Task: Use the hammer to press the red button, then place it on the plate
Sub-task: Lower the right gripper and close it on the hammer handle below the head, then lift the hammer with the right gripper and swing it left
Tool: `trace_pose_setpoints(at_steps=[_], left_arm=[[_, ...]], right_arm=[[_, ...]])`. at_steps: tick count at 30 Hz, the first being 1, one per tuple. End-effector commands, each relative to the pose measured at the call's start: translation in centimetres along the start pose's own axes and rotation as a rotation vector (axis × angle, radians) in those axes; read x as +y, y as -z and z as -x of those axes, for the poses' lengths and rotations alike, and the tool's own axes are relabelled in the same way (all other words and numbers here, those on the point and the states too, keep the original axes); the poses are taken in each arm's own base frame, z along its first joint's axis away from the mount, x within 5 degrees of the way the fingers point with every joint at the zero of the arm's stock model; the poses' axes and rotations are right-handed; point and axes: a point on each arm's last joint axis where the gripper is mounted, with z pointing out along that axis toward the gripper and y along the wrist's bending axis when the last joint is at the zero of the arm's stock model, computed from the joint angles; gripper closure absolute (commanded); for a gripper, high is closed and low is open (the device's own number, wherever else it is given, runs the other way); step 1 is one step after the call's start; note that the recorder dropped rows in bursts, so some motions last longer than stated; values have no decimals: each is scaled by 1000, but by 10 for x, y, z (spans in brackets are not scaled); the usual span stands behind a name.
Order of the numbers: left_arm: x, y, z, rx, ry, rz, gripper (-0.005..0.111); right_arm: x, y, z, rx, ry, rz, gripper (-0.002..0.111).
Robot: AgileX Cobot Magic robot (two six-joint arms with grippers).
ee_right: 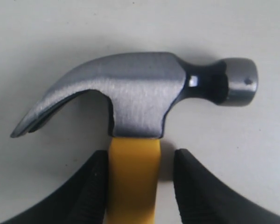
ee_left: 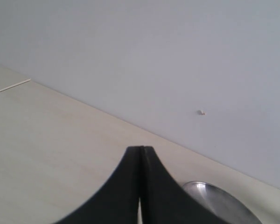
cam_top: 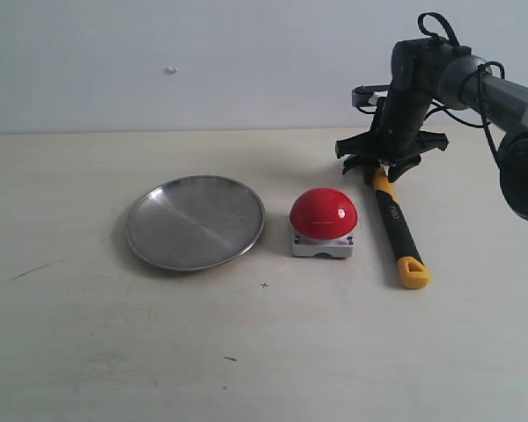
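The hammer [cam_top: 396,224] lies flat on the table to the right of the red button [cam_top: 324,213], its yellow loop end toward the front. My right gripper [cam_top: 383,167] is lowered over its head end. In the right wrist view the dark metal head [ee_right: 140,98] lies just beyond my right gripper [ee_right: 141,158], which is open astride the yellow neck of the handle. One finger [ee_right: 95,186] touches the handle; a gap shows at the other finger [ee_right: 196,186]. The steel plate [cam_top: 195,221] lies left of the button. My left gripper [ee_left: 141,148] is shut on nothing, held well above the table, away from the plate.
The pale table [cam_top: 264,352] runs back to a plain white wall [cam_top: 202,61]. The right arm [cam_top: 475,83] reaches in from the upper right. The left arm is outside the exterior view.
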Motion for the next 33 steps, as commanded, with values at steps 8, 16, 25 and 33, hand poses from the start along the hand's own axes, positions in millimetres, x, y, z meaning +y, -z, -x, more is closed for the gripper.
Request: trace_pose_setpoints(at_steps=[8,16,25,33], left_arm=[[0,0,0,-4,-6,-2,107],[0,0,0,-4,-6,-2,107],[0,0,0,-4,-6,-2,107],[0,0,0,-4,-9,-2,107]], right_arm=[[-1,-3,-1,6,18,-20,65],[0,-3,1,-16,14,-5,65],[0,-10,-2,4,40,-7,87],[0,-10,-3,25,74,-8,108]])
